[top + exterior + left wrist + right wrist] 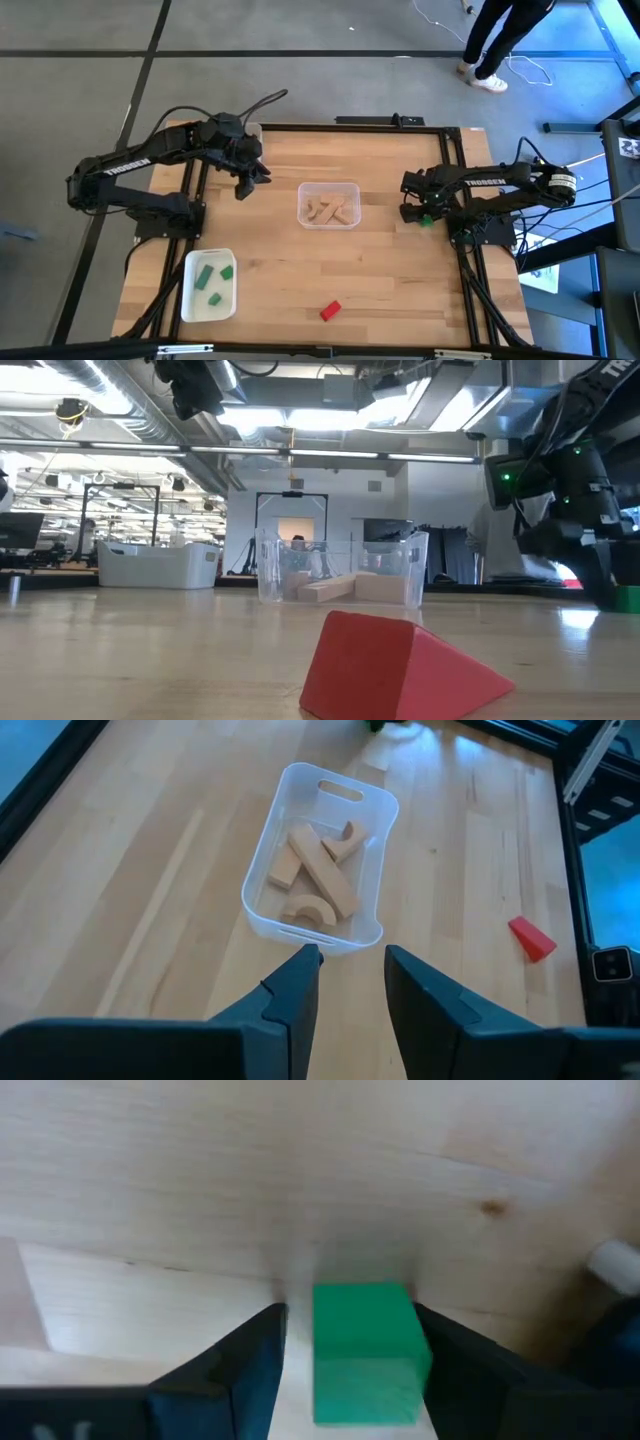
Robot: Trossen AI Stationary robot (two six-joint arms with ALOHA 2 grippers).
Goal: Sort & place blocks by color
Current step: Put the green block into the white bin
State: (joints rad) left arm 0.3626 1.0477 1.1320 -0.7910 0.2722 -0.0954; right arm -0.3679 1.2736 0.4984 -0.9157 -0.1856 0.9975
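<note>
My right gripper (424,215) (350,1345) is low at the table's right side, open, with a green block (362,1350) (427,221) resting flat on the table between its fingers. My left gripper (245,183) (350,960) hangs open above the far left of the table, touching nothing. A red wedge block (330,310) (400,670) (531,938) lies near the table's near edge. Light-wood blocks (330,208) (315,880) lie in a clear tray (302,190) at the middle. Green blocks (206,276) lie in a white tray (190,300) at the near left. My right gripper comes down on the green block from above, one finger on either side. A strip of bare table shows between one finger (262,1350) and the block. The other finger (445,1355) stands right at the block's side (415,1345); I cannot tell whether it touches.
A black frame (400,124) runs round the table's edges. Bare wood lies between the clear tray and the right arm, and between the white tray and the red block. A person's legs (495,40) stand on the floor beyond the far right corner.
</note>
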